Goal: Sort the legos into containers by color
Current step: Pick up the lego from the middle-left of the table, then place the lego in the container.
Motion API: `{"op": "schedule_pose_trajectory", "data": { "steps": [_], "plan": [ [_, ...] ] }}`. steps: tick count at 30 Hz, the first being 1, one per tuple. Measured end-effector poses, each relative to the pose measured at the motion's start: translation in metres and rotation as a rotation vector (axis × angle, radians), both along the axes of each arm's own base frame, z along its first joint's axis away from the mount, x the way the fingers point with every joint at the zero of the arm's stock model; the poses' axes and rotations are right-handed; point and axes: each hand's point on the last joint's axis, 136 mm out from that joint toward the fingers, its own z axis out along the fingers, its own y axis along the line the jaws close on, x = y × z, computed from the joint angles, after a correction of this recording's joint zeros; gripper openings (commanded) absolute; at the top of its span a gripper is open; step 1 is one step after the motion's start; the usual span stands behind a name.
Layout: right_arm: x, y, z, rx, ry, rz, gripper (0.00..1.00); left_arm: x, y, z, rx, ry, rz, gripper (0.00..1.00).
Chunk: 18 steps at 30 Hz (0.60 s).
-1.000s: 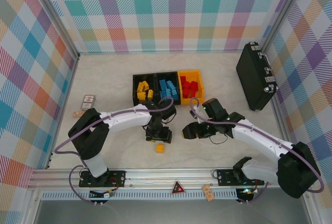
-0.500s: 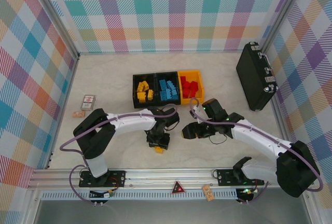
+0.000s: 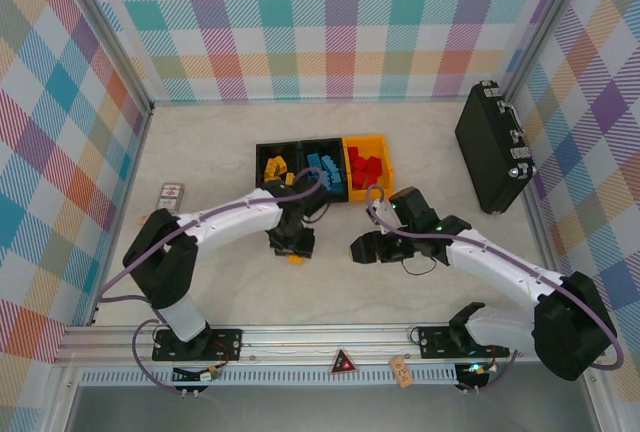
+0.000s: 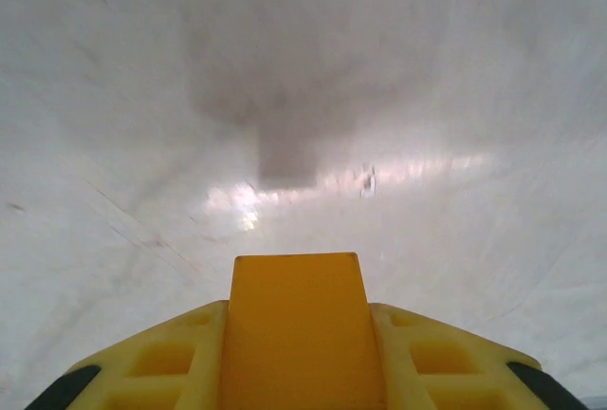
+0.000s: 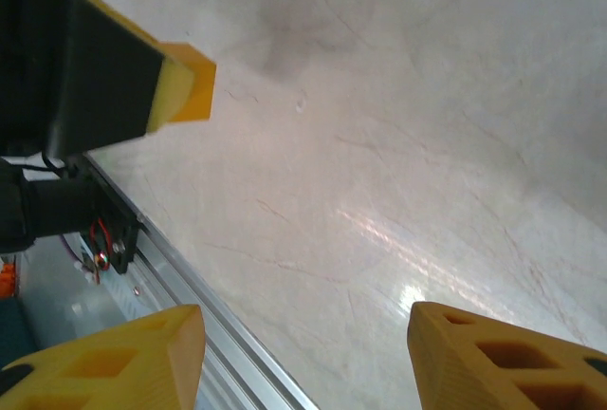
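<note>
A robot lab cell. Checked walls (image 3: 340,22) on aluminium framing (image 3: 300,337) enclose a tabletop (image 3: 210,152); arms (image 3: 230,222) are bolted at its near edge.

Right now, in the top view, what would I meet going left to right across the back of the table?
Card → left black bin → middle black bin → yellow bin → case.
</note>
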Motion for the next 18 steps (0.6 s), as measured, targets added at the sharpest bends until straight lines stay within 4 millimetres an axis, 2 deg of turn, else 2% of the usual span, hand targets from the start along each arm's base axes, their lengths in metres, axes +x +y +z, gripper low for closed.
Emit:
{"op": "schedule_pose_trajectory", "data": {
  "steps": [6, 14, 18],
  "plan": [
    [0.032, 0.016, 0.027, 0.044, -0.089, -0.039, 0.59, 0.045, 0.018, 0.027, -0.028, -0.104, 0.094, 0.26],
    [0.066, 0.029, 0.034, 0.029, -0.128, -0.096, 0.59, 0.108, 0.035, 0.064, -0.066, -0.249, 0.194, 0.26],
    [0.078, 0.032, 0.034, 0.018, -0.132, -0.122, 0.59, 0.141, 0.04, 0.07, -0.06, -0.29, 0.219, 0.26]
  ]
}}
